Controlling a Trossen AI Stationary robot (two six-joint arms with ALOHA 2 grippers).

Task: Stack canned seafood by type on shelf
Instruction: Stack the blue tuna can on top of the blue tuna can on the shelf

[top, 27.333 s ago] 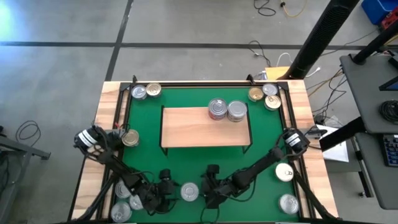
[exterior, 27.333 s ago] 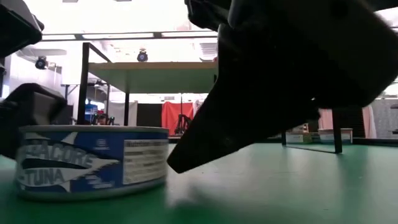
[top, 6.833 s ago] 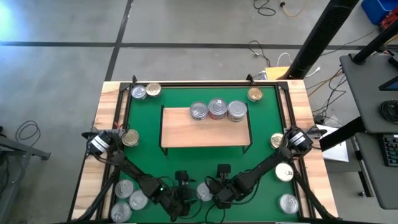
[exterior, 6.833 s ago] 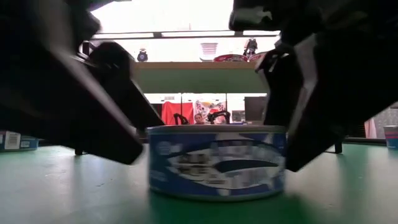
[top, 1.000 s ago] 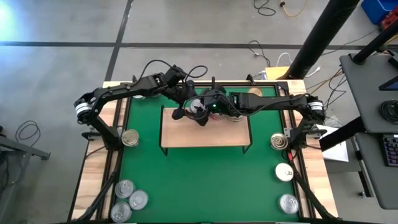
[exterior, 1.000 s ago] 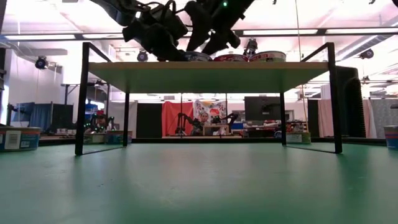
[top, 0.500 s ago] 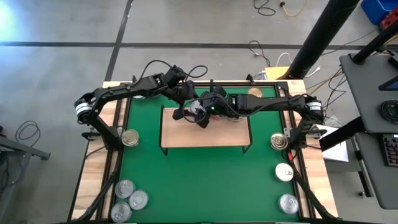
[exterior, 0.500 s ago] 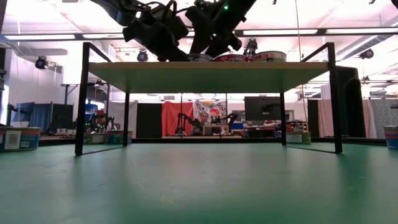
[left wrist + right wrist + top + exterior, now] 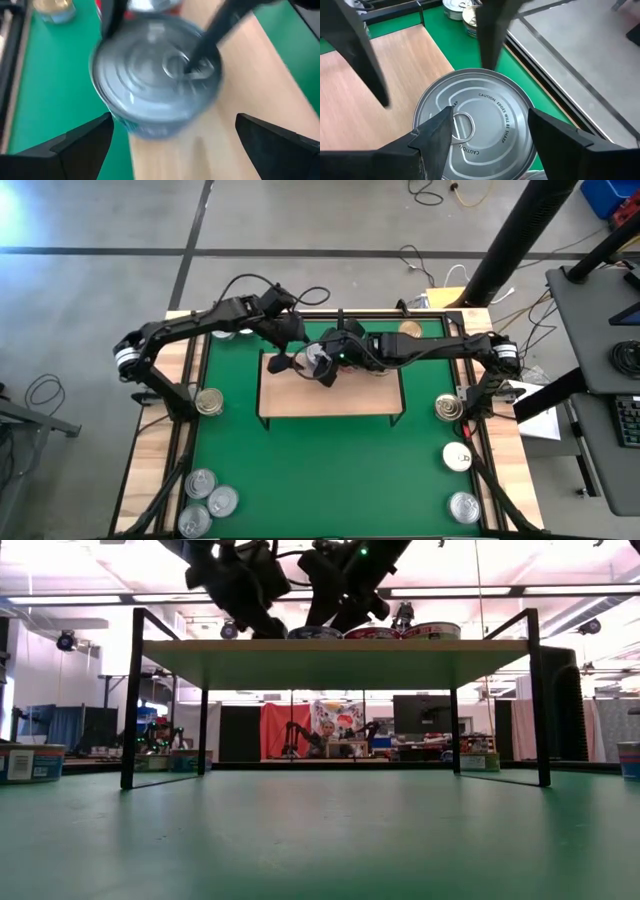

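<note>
A silver tin of canned seafood (image 9: 480,107) with a ringed lid is over the far left part of the light-wood shelf (image 9: 330,395). My right gripper (image 9: 490,115) is part open over it, reaching in from the right (image 9: 322,365). My left gripper (image 9: 173,120) is open just left of the tin (image 9: 292,358); its fingers stand wide on either side and clear of it. Two more tins (image 9: 372,632) (image 9: 430,630) stand on the shelf to the right. What lies under the tin is hidden. My right gripper holds its two fingers (image 9: 432,140) parted over the tin's lid. The fingers slant down at it from the table's right. The tin stays level, lid up.
Loose tins lie on the green mat (image 9: 330,470): a gold one at the left (image 9: 209,402), three silver ones at the near left (image 9: 205,500), three along the right edge (image 9: 457,457), one gold at the far right (image 9: 410,331). A black frame rims the mat.
My left gripper has risen a little and drawn back toward the far left, tipping as it went, and stays open. My right gripper and the tin have kept their place.
</note>
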